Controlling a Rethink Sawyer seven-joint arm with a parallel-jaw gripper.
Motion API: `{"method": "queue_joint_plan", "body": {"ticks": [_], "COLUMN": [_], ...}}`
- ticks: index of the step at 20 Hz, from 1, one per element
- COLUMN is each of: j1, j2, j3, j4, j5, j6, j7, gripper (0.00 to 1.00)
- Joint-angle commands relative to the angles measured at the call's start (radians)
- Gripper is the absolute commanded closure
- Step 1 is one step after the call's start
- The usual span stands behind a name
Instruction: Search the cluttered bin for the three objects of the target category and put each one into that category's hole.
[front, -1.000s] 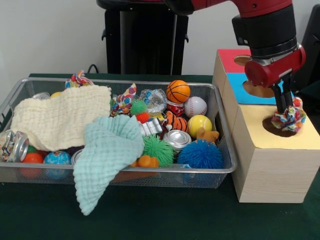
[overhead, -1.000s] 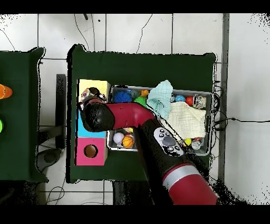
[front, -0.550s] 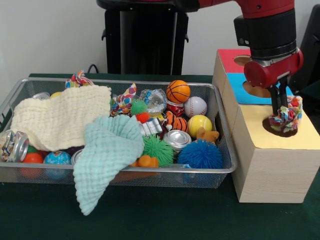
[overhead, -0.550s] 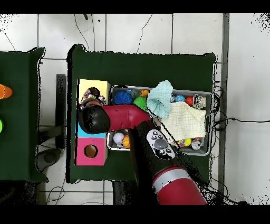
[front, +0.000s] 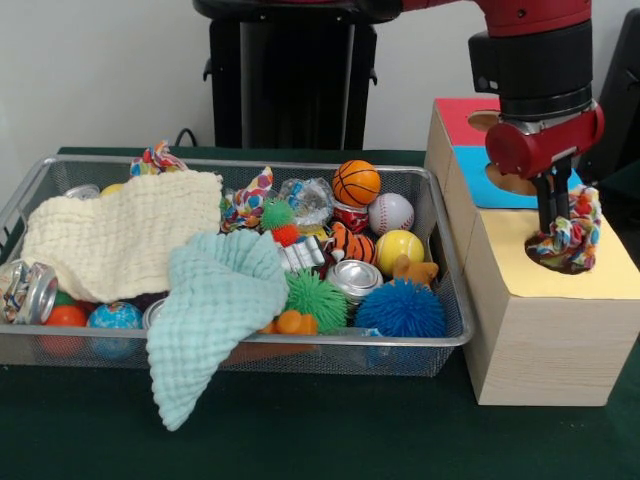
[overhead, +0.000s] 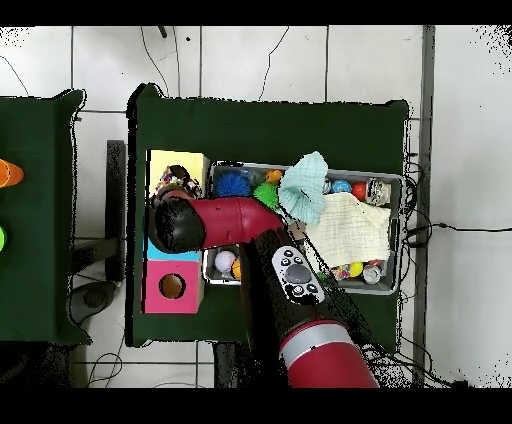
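A multicoloured fabric scrunchie (front: 571, 233) sits partly in the dark hole of the yellow section (front: 560, 270) of the wooden box. My gripper (front: 551, 212) comes down from above and is shut on the scrunchie's left side, its fingertips just above the hole. In the overhead view the scrunchie (overhead: 177, 184) shows on the yellow section (overhead: 176, 162), beside the arm's wrist, which hides the gripper. Two more scrunchies lie in the wire bin (front: 250, 345): one (front: 157, 157) at the back left corner, another (front: 250, 196) by the cream cloth.
The bin holds a cream cloth (front: 120, 235), a mint cloth (front: 215, 310) hanging over the front rim, balls, spiky toys and cans. The box also has a blue section (front: 480, 180) and a red section (front: 462, 115), each with a hole.
The gripper and the scrunchie have shifted slightly left over the yellow section's hole. The scrunchie now stands more upright against the fingers.
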Motion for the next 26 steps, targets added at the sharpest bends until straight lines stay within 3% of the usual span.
{"method": "queue_joint_plan", "body": {"ticks": [1, 14, 26], "j1": [-0.003, 0.003, 0.086], "j2": [0.046, 0.102, 0.133], "j3": [-0.066, -0.11, -0.166], "j4": [-0.025, -0.048, -0.041], "j5": [0.004, -0.011, 0.006], "j6": [-0.072, -0.203, -0.234], "j7": [0.214, 0.202, 0.221], "gripper": [1.0, 1.0, 1.0]}}
